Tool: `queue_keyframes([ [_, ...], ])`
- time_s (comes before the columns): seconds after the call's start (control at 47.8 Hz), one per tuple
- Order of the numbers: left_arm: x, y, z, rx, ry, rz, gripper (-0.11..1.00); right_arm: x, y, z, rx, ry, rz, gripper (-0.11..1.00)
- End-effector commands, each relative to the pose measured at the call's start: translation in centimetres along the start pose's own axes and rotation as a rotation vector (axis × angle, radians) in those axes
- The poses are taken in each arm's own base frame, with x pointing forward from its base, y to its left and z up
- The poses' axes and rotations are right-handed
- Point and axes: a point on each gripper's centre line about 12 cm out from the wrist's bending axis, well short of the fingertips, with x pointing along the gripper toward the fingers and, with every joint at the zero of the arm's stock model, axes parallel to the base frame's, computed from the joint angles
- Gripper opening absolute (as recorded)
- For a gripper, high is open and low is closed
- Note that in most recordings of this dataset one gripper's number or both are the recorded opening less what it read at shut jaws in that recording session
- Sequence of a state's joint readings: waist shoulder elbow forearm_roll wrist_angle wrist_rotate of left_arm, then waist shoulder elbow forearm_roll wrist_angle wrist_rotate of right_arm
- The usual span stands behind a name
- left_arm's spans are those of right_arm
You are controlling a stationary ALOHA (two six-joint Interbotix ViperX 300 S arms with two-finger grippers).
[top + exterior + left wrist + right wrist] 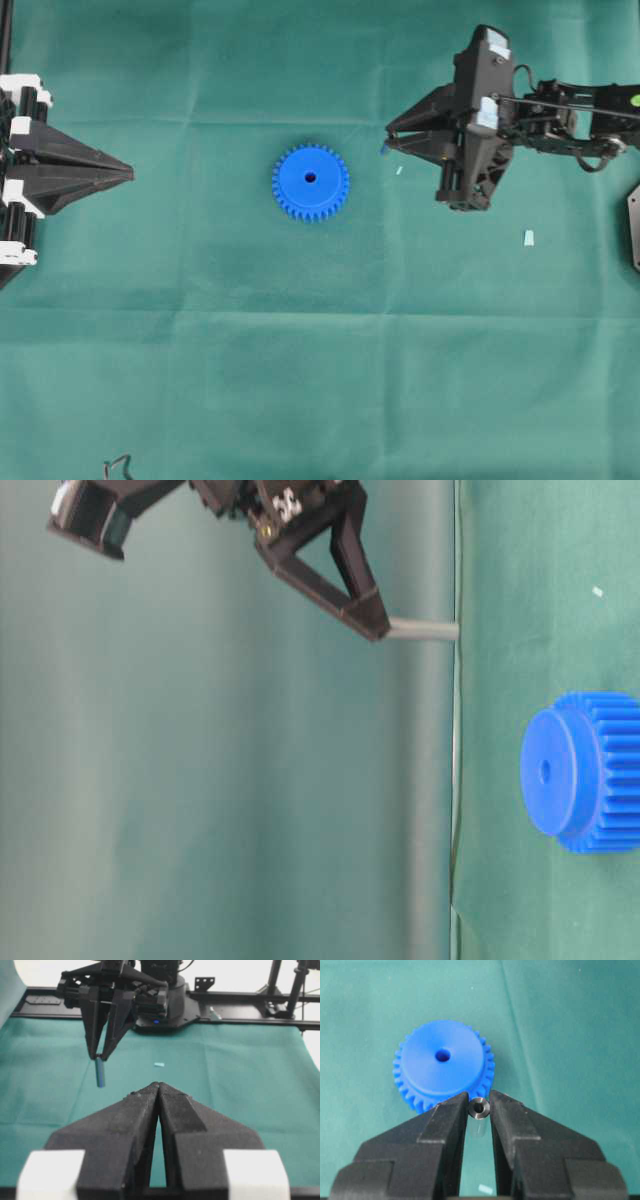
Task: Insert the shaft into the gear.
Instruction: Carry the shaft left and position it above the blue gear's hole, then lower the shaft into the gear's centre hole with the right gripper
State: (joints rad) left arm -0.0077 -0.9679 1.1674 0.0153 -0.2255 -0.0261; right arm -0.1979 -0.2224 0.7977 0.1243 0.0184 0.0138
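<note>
Green cloth (300,350) bears the gear (310,182); right gripper (479,1108) clamps the shaft (479,1108), left gripper (159,1085) clenched.

Right claw (372,620) up in the air w/ the shaft (424,630), gear (585,771) down on the bench (520,560).

The black claw holds one end of the thin grey shaft btwn its tips. The rest of the shaft sticks out of the tips & points down at the bench, w/ its free end above the green cloth, not touching. The blue gear lies flat on the cloth, off to one side of the claw, well apart from it. The gear has a flat round top w/ a small hole in the middle & little teeth round the lower rim. A tiny white bit (598,591) lies on the cloth, far from the gear.
</note>
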Motion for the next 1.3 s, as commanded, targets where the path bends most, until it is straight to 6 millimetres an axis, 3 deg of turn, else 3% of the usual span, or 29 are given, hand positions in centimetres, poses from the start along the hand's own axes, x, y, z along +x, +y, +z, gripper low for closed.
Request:
queue_keyframes([
  [0.0, 0.2, 0.0, 1.0, 0.002, -0.026, -0.001, 0.00, 0.4, 1.0, 1.9, -0.012, -0.046, 0.022, 0.17],
  [0.481, 0.2, 0.0, 0.8, -0.002, -0.009, -0.002, 0.00, 6.6, 3.3, 4.8, -0.039, -0.042, 0.056, 0.17],
  [0.92, 0.2, 0.0, 0.9, -0.003, -0.011, 0.000, 0.00, 7.2, 3.2, 4.1, -0.035, -0.020, 0.053, 0.17],
  [1.275, 0.2, 0.0, 1.0, -0.003, -0.012, -0.002, 0.00, 9.9, 2.6, 0.8, -0.031, 0.024, 0.035, 0.17],
])
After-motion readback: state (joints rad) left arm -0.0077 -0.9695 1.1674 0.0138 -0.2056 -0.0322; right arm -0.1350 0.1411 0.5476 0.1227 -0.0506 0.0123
